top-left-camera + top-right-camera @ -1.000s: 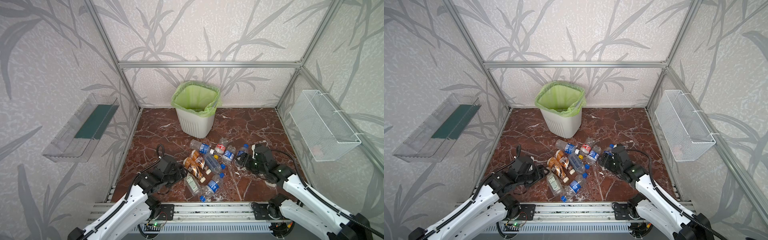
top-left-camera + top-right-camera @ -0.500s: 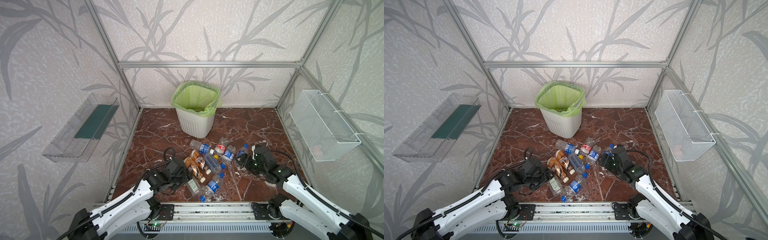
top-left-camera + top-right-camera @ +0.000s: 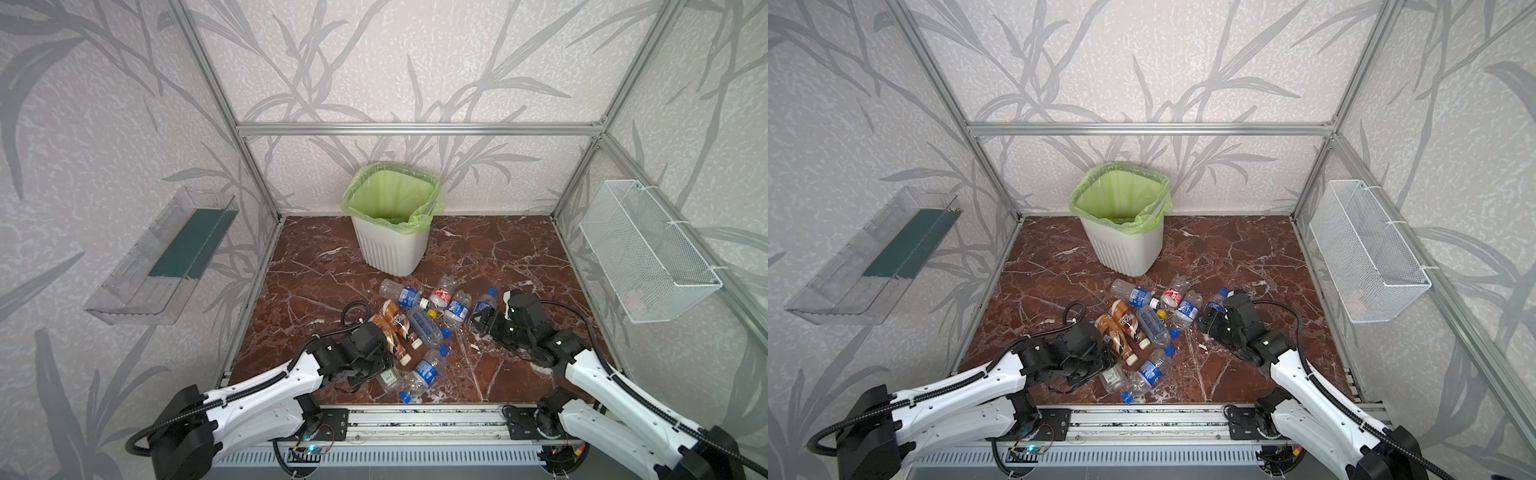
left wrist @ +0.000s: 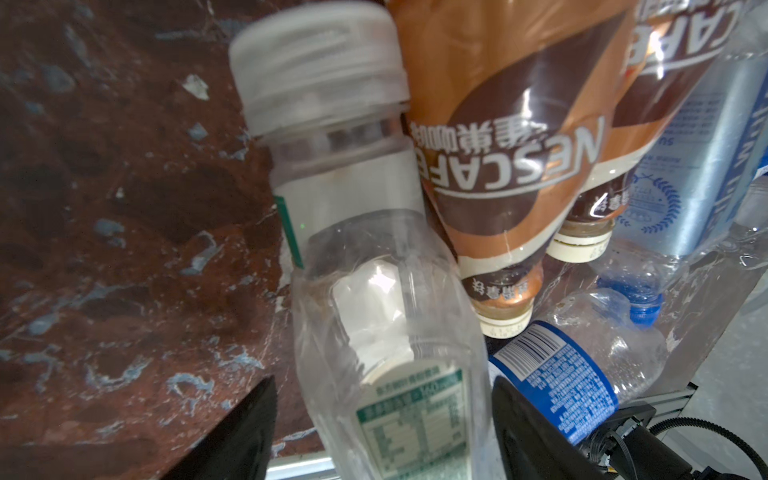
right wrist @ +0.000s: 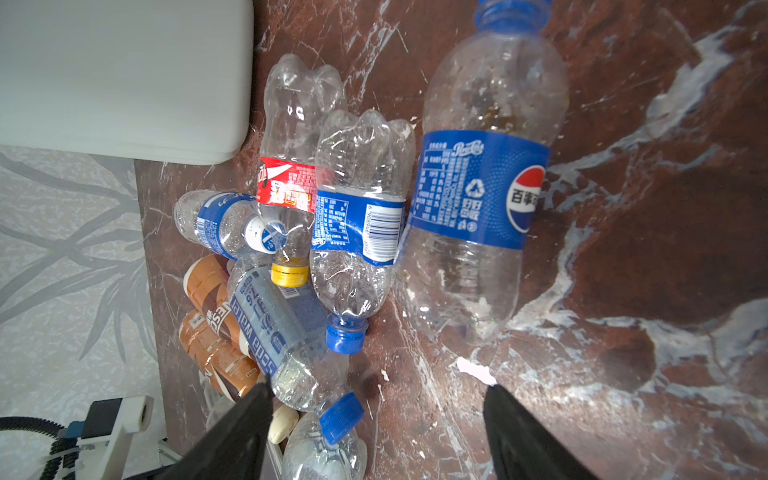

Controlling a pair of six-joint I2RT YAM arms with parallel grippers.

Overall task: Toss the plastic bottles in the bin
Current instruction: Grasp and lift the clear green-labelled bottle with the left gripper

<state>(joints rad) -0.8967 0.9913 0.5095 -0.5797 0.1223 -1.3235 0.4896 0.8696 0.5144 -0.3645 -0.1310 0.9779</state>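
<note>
The bin (image 3: 390, 249) (image 3: 1125, 253), white, ribbed and lined with a green bag, stands at the back of the marble floor. Several plastic bottles (image 3: 419, 328) lie heaped in front of it, two of them brown-gold (image 4: 498, 145). My left gripper (image 4: 384, 432) (image 3: 384, 368) is open around a clear white-capped bottle with a green label (image 4: 374, 291) (image 3: 389, 378), with floor showing between one finger and the bottle. My right gripper (image 5: 378, 419) (image 3: 478, 322) hangs open over bare floor, just short of a blue-labelled Pepsi bottle (image 5: 478, 187) (image 3: 484, 305). A red-labelled bottle (image 5: 286, 183) lies further in.
A clear plastic tray (image 3: 166, 257) hangs on the left wall and a white wire-mesh basket (image 3: 644, 257) on the right wall. An aluminium rail (image 3: 415, 419) runs along the front edge, close to the nearest bottles. Aluminium frame posts stand at the corners.
My left arm has swung right and toward the front edge, bringing its jaws round the clear green-labelled bottle, and the jaws have widened a little. The right arm has not moved.
</note>
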